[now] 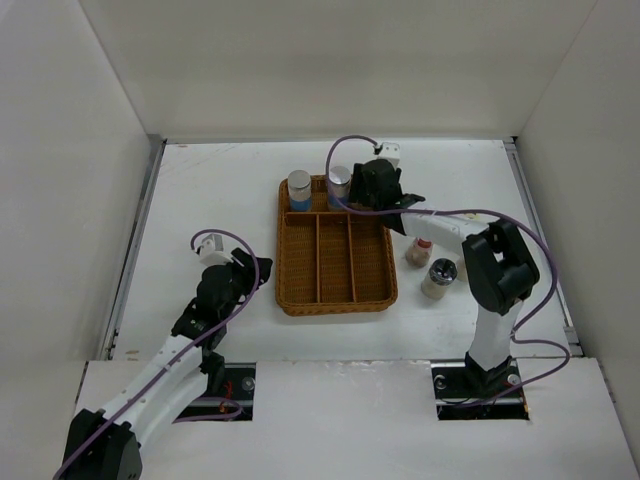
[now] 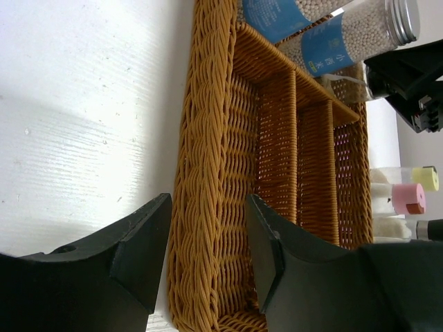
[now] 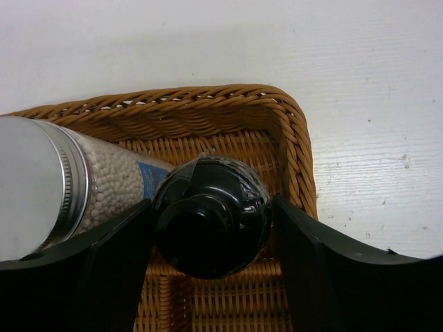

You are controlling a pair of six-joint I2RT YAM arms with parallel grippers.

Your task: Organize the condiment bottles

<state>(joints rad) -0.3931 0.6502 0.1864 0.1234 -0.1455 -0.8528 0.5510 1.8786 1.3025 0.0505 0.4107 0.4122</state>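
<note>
Step in hand: placing. The right tool (image 1: 380, 188) is over the far right corner of the wicker tray (image 1: 335, 304), with a black-capped bottle (image 3: 211, 225) between its jaws. Both jaws are opening at the cap's sides, so I read it as being released. The bottle's base is hidden from the wrist view, so I cannot tell if it is seated.

- Already in the tray's far cross compartment: two blue-labelled bottles (image 1: 299, 190), upright, one just beside the black-capped bottle.
- The three long compartments look empty.
- On the bench (image 1: 220, 200), off the tray's right edge: a pink-topped bottle (image 1: 422, 250), a grey-topped bottle (image 1: 440, 278) and a yellow-topped bottle (image 2: 428, 178), close together.

The left tool (image 2: 208, 204) is by the tray's left wall near the near corner. Its jaws are part open and hold nothing I can see. I cannot tell whether they touch the wall.

Next move, as I judge it:
- Let the bottle settle on the tray floor.
- Finish spreading the jaws without nudging the blue neighbour.
- Lift straight up to clear the caps.
- Reach for the group off the right edge.
</note>
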